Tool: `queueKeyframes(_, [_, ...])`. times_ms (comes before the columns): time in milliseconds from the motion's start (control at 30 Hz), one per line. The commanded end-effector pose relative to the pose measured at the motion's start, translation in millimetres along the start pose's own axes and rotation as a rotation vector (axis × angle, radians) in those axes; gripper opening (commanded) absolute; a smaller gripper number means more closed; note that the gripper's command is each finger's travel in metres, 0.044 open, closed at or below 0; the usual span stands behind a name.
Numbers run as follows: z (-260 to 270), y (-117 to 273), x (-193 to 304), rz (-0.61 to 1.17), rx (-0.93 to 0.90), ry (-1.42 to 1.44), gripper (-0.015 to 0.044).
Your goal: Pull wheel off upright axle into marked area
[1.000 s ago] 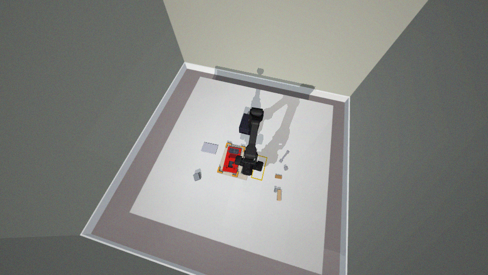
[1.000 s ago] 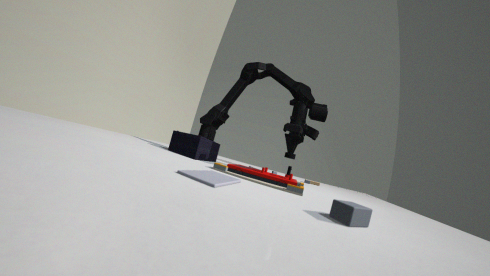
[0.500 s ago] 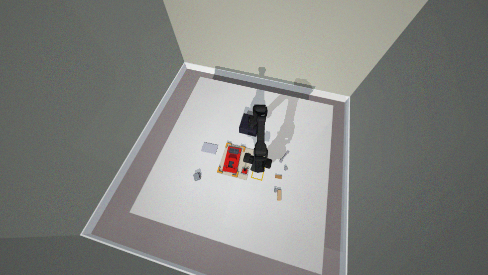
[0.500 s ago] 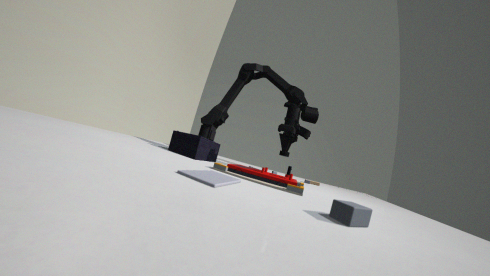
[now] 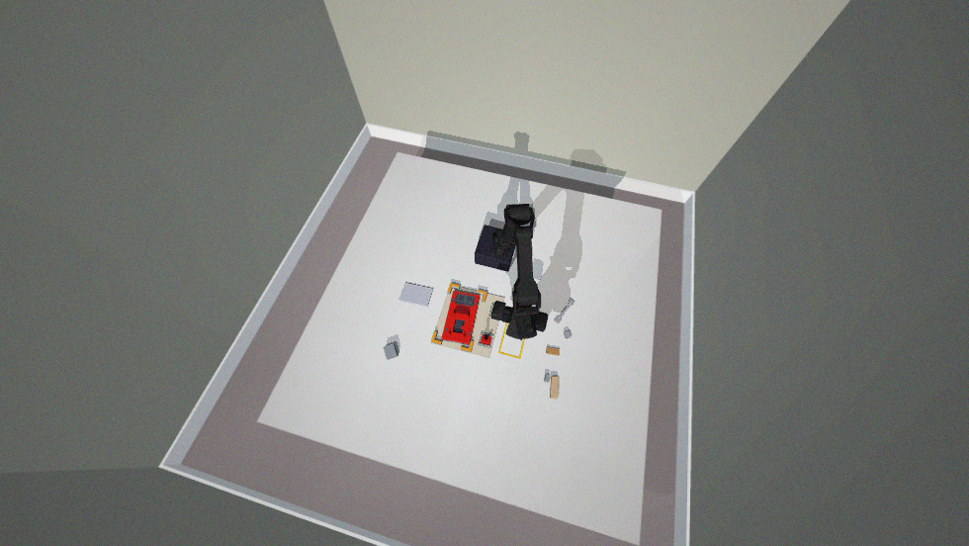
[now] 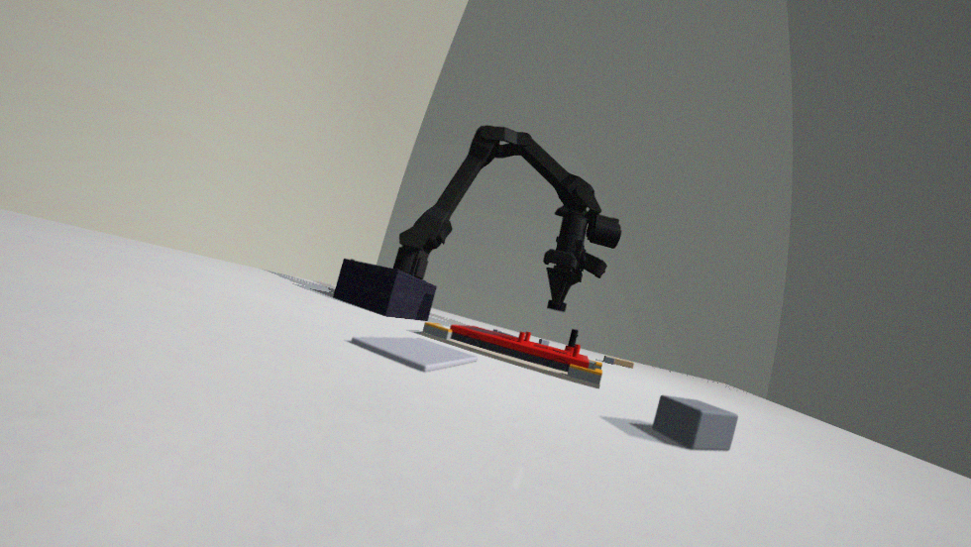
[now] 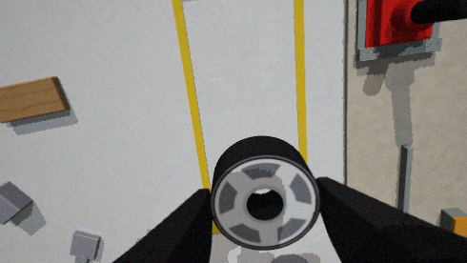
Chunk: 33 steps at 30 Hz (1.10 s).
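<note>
My gripper (image 7: 262, 193) (image 6: 557, 305) is shut on the wheel (image 7: 233, 191) (image 6: 556, 306), a black tyre with a grey and white hub, its hole facing the wrist camera. The wheel is off the axle and held well above the table. In the wrist view it covers part of the yellow-outlined marked area (image 7: 190, 81) (image 5: 500, 340), whose near end is partly hidden. In the top view the arm hides the wheel and part of the outline. The black upright axle (image 7: 436, 11) (image 6: 574, 337) stands bare on its red block (image 7: 381, 24) (image 5: 485, 338).
A beige board (image 7: 372, 124) beside the marked area carries the axle's block and a red chassis (image 5: 451, 328) (image 6: 476, 333) between orange corner pieces. Wooden blocks (image 7: 33, 97) (image 5: 554, 387) and small grey parts (image 7: 86, 243) (image 5: 568, 332) lie on the area's other side. A grey block (image 6: 693, 421) (image 5: 391, 349) and a flat plate (image 6: 414, 352) (image 5: 416, 293) lie beyond the board.
</note>
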<state>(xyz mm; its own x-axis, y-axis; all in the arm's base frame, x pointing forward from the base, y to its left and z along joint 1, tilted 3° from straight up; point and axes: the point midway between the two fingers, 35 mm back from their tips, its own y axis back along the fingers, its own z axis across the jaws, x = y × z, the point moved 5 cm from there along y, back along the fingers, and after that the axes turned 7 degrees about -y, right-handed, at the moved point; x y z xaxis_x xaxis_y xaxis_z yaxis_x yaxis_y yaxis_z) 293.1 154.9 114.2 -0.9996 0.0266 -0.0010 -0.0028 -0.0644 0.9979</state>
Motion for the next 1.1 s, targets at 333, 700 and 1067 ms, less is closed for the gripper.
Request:
queueKeyframes(333, [1.4,-64.3,-0.5,0.006,0.001,-0.003,0.0])
queueKeyframes(700, [-0.2,-96.5,2.5,0.007,0.001,-0.003,0.0])
queueKeyframes(1067, [-0.2,-90.7,2.0,0.007,0.003,0.0,0.0289])
